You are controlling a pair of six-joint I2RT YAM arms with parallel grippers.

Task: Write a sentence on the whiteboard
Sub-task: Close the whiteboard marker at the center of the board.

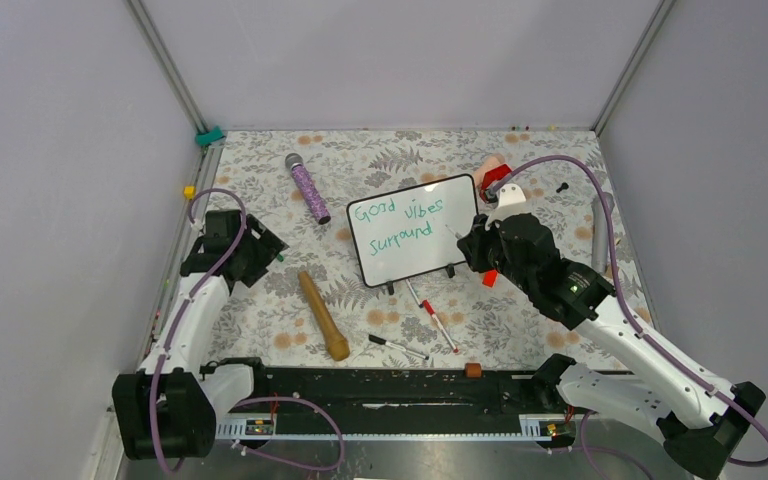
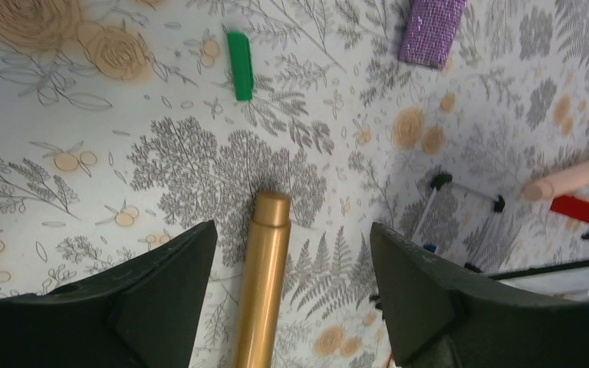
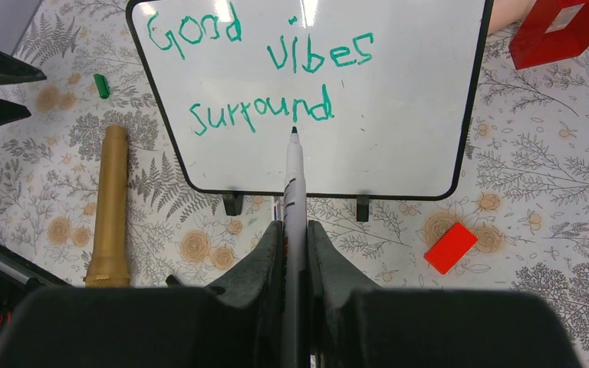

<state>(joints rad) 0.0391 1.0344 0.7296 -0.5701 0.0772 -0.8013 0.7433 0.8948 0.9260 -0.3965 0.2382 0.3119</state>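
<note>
The whiteboard (image 1: 415, 232) (image 3: 399, 115) stands on its two black feet in the middle of the floral table. The sentence (image 1: 400, 222) (image 3: 261, 115) is green handwriting in two lines, "Good vibes" over "surround". My right gripper (image 1: 472, 246) (image 3: 294, 230) is shut on a white marker (image 3: 294, 184). The marker's tip points at the board just under the end of "surround"; I cannot tell whether it touches. My left gripper (image 1: 268, 250) (image 2: 293, 225) hangs open over a green cap near the tip of a gold microphone (image 2: 264, 284), holding nothing.
The gold microphone (image 1: 322, 315) (image 3: 111, 207) lies left of the board, a green cap (image 2: 239, 65) (image 3: 102, 85) beyond it. A purple microphone (image 1: 307, 187) lies at the back left. Three pens (image 1: 438, 320) lie in front of the board, and a red block (image 3: 451, 248) at its right.
</note>
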